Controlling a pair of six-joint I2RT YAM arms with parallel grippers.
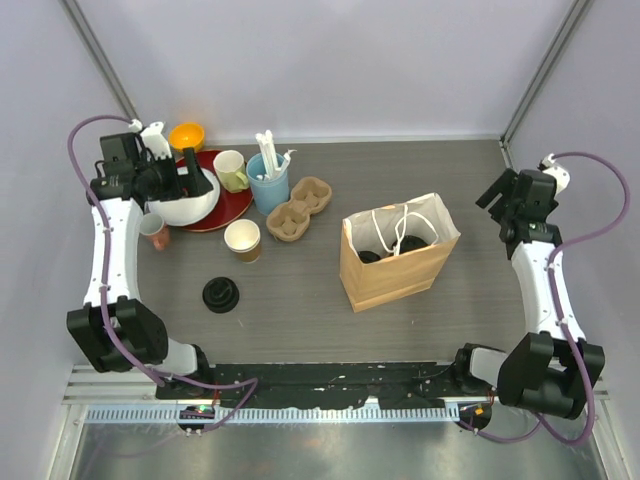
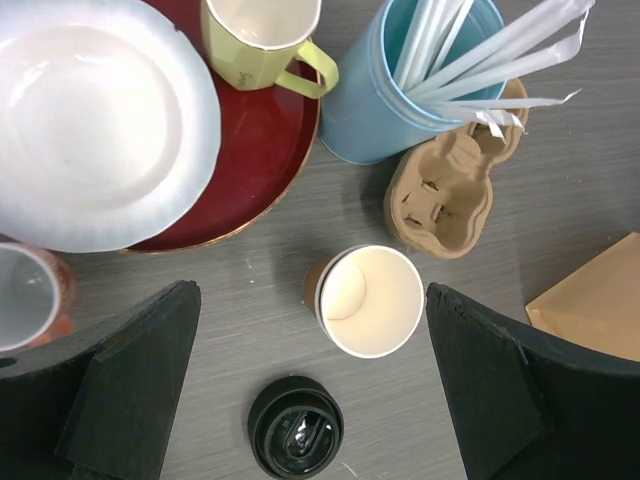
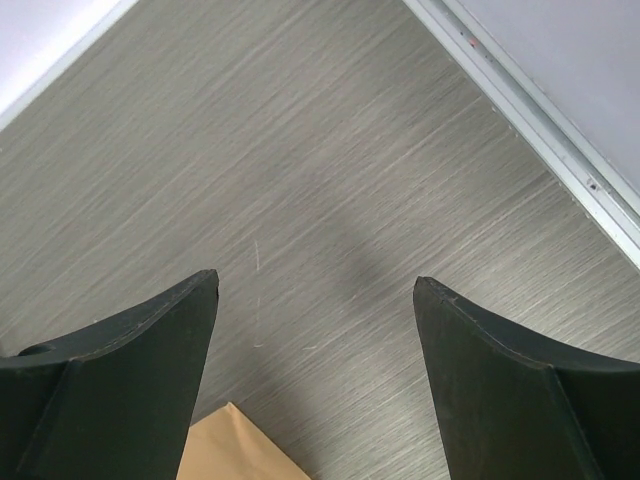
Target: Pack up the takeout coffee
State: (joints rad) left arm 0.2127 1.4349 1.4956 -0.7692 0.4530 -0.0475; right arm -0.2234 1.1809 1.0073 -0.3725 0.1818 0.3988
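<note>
Open paper cup on the grey woodgrain table; lidded cups in the bag.
Cup round, brown kraft, cream inside, upright beside a black plastic lid; bag creased brown paper, white handles; left gripper spread wide above the cup, empty; right gripper spread wide over the table.

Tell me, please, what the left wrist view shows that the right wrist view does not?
Only the left wrist view: the lidless paper cup, the loose black lid, the white bowl on the red plate, the yellow-green mug, the blue cup of sticks and the cardboard carrier. Only the right wrist view: the table's edge rail and the wall. Shared: the grey table, a corner of the paper bag, and an open gripper: left gripper, right gripper.
</note>
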